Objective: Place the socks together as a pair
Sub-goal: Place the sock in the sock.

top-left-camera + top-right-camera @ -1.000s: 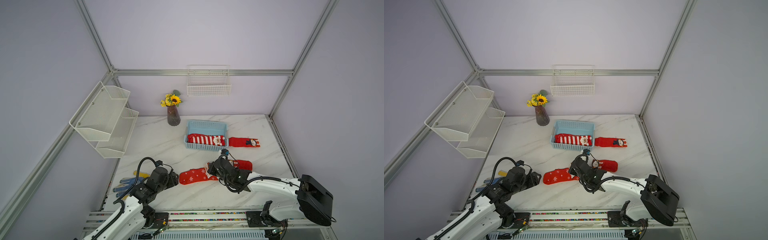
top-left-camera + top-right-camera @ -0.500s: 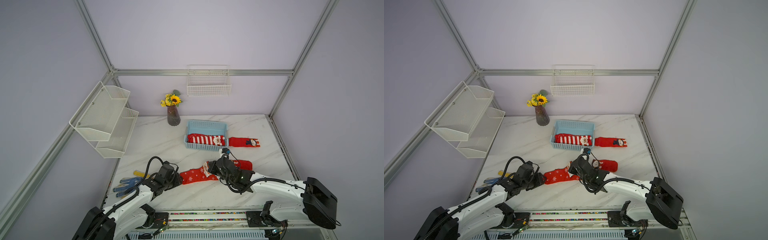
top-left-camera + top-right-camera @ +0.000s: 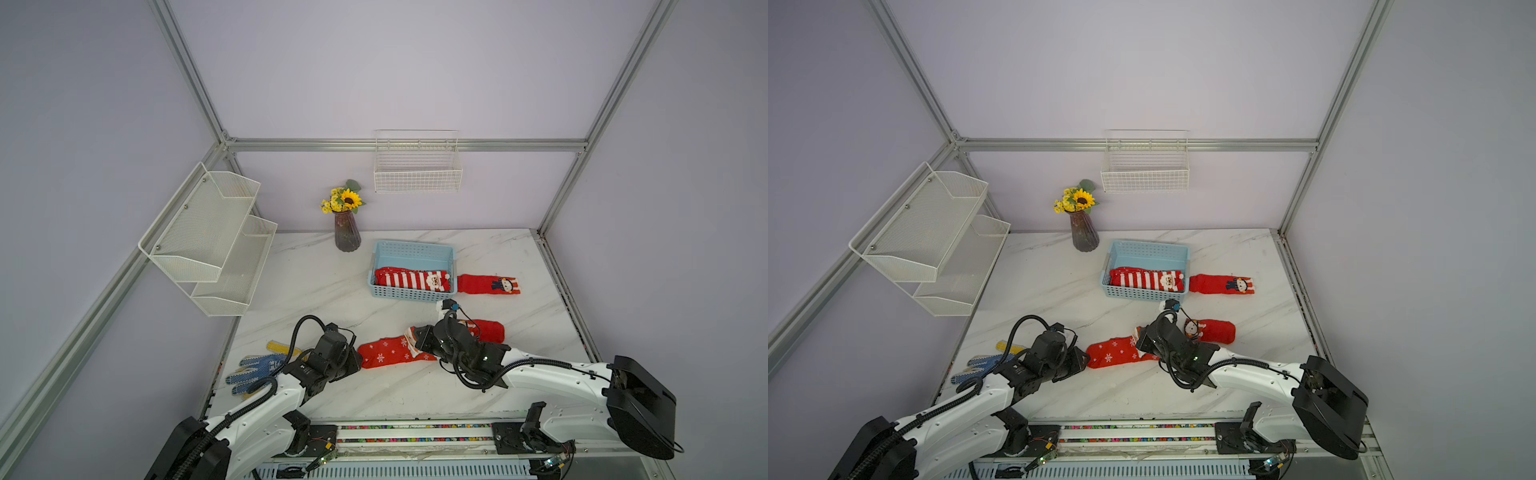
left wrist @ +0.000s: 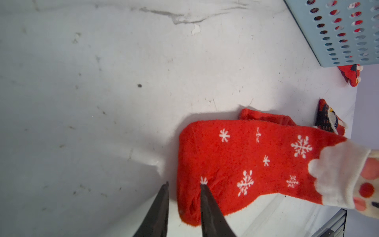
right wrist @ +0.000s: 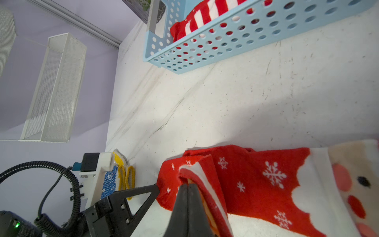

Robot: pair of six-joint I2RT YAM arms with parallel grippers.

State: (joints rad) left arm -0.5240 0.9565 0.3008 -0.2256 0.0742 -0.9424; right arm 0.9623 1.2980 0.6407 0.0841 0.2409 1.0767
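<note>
- The snowflake sock (image 3: 386,351) is laid flat on the table (image 3: 311,282), between the 2 grippers.
- Its toe edge is straddled by the left gripper (image 4: 184,183), with the fingers parted and 1 pressed onto the cloth.
- A red-and-white fold of it is pinched by the clenched right gripper (image 5: 187,184).
- A striped sock (image 3: 409,279) is kept in the basket (image 3: 415,246).

Right gripper (image 5: 187,185): fingers pressed together, pinching a red-and-white cloth fold (image 5: 207,180)
Snowflake sock (image 5: 256,178): flat on the table (image 5: 225,102), under the fold, Santa face at its cuff
Left gripper (image 5: 156,187): two black fingers show, one tip at the sock's toe
Basket (image 5: 225,47): blue, holding a striped sock (image 5: 201,18)
Glove (image 5: 121,176): blue-dotted, yellow-edged, beside the left gripper
</note>
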